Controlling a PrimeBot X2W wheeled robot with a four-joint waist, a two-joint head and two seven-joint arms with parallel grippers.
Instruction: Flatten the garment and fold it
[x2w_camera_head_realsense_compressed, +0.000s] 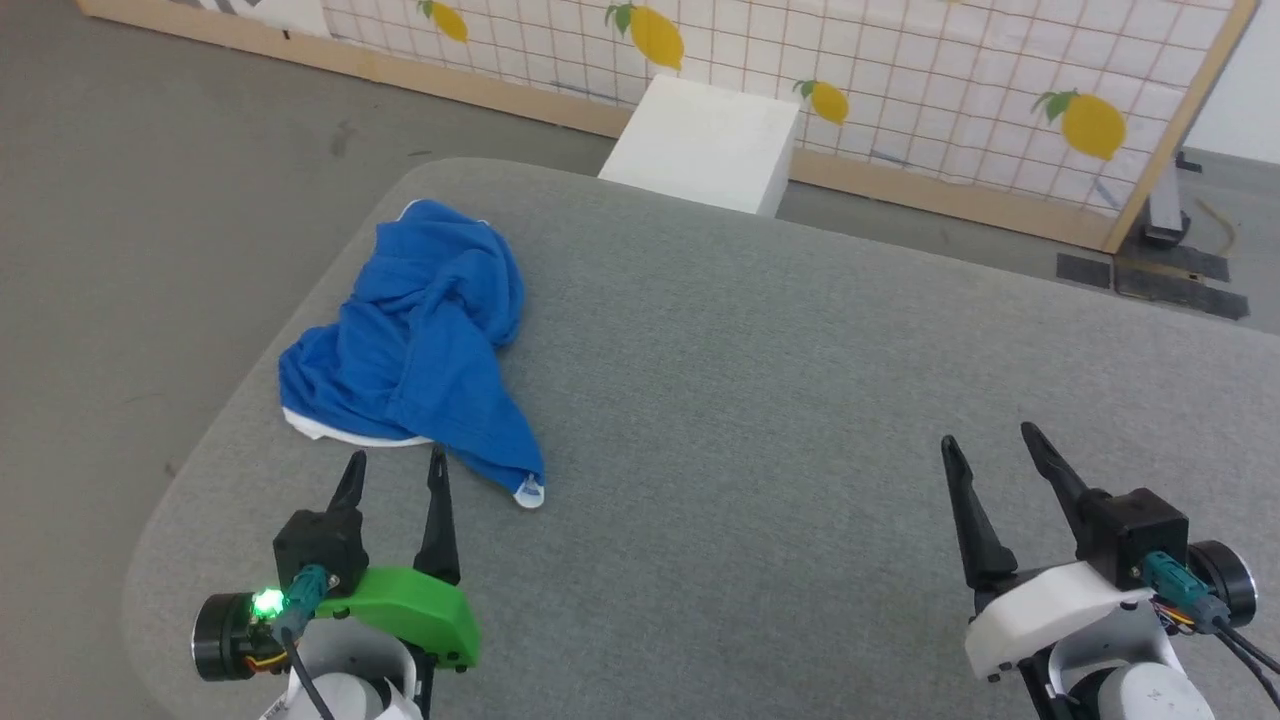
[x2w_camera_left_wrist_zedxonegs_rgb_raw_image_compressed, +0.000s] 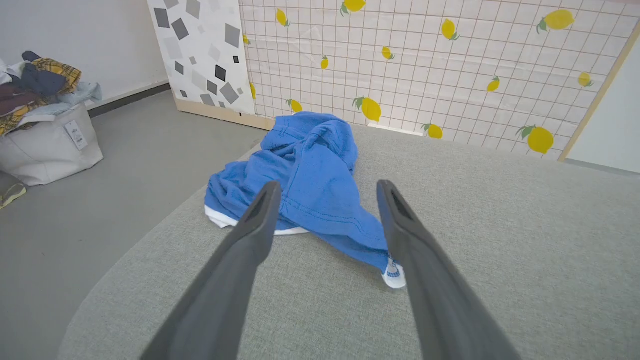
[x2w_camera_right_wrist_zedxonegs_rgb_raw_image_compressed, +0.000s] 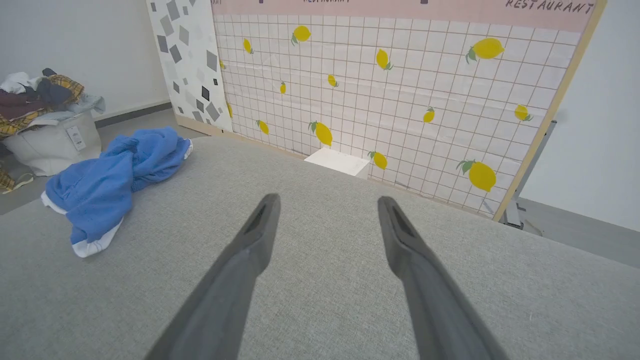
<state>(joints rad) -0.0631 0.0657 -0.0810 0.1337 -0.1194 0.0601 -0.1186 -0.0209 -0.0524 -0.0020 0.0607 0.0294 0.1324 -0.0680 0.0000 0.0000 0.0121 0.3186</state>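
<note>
The garment (x2w_camera_head_realsense_compressed: 420, 345), bright blue shorts with white trim, lies crumpled in a heap near the left edge of the grey fabric table (x2w_camera_head_realsense_compressed: 750, 400). My left gripper (x2w_camera_head_realsense_compressed: 395, 460) hovers just short of its near edge, open and empty, fingers pointing at it. In the left wrist view the garment (x2w_camera_left_wrist_zedxonegs_rgb_raw_image_compressed: 310, 175) sits right beyond the open fingertips (x2w_camera_left_wrist_zedxonegs_rgb_raw_image_compressed: 267, 192), with a white-trimmed corner by the right finger. My right gripper (x2w_camera_head_realsense_compressed: 985, 435) stands open and empty over bare table at the lower right, far from the cloth. The right wrist view shows the garment (x2w_camera_right_wrist_zedxonegs_rgb_raw_image_compressed: 107, 187) off to its left.
A white box (x2w_camera_head_realsense_compressed: 705, 145) stands on the floor behind the table, before a lemon-patterned grid panel (x2w_camera_head_realsense_compressed: 900, 70). A pale laundry basket (x2w_camera_left_wrist_zedxonegs_rgb_raw_image_compressed: 47, 145) heaped with clothes sits on the floor to the left. The table's rounded left edge (x2w_camera_head_realsense_compressed: 220, 430) is close to the garment.
</note>
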